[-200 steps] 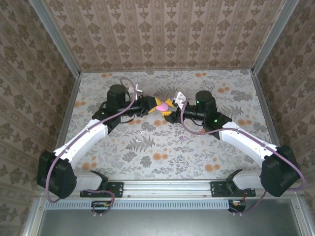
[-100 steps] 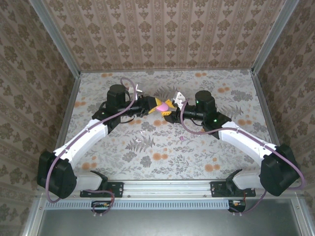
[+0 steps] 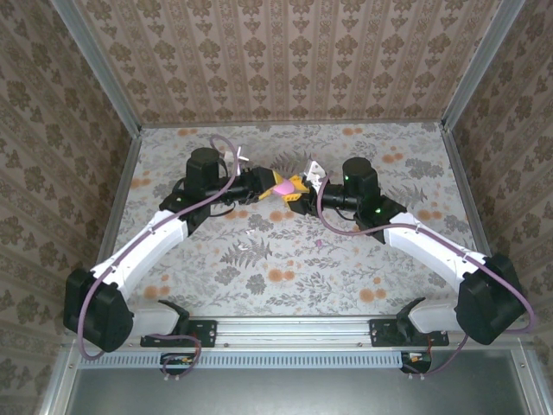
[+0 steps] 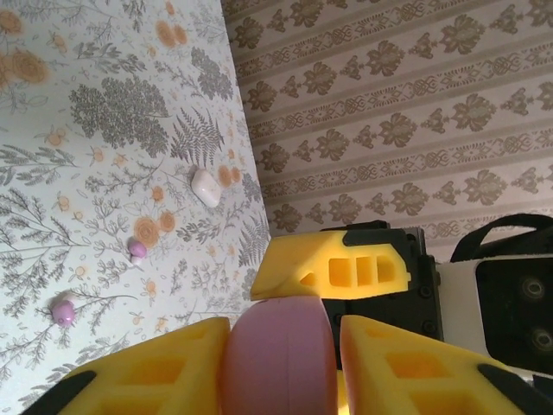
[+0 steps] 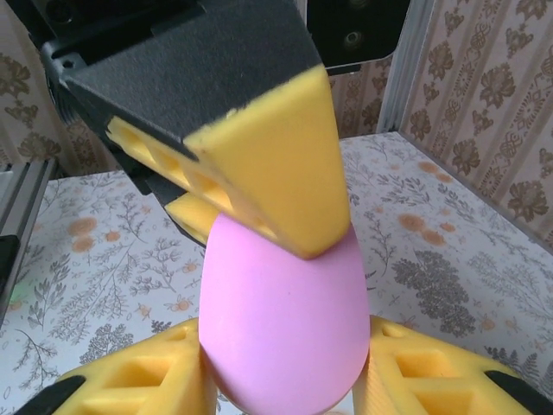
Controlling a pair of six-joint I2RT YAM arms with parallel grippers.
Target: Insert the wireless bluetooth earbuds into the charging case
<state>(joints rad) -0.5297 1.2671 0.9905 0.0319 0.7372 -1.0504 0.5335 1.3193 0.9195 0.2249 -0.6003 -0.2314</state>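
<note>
The charging case [image 3: 282, 184] is a pink egg shape held above the table's middle, where both grippers meet. My right gripper [image 5: 281, 363] is shut on the case [image 5: 276, 320], with both yellow fingers pressing its sides. My left gripper [image 4: 281, 346] straddles the same case [image 4: 276, 354]. Its left finger touches the case and a thin gap shows at its right finger, so it stands open. From above, the left gripper [image 3: 273, 184] comes in from the left and the right gripper [image 3: 294, 189] from the right. Two tiny pinkish earbuds [image 4: 137, 249] [image 4: 62, 311] lie loose on the floral tabletop, and one earbud [image 3: 318, 245] shows from above.
A small white pebble-like piece [image 4: 206, 186] lies on the table near the earbuds. Patterned walls [image 3: 285, 60] close the cell at the back and sides. The arm bases stand on the rail [image 3: 285, 333] at the near edge.
The case stays between both grippers at the same spot. The left arm's elbow has swung slightly left, and the right gripper has edged closer onto the case.
</note>
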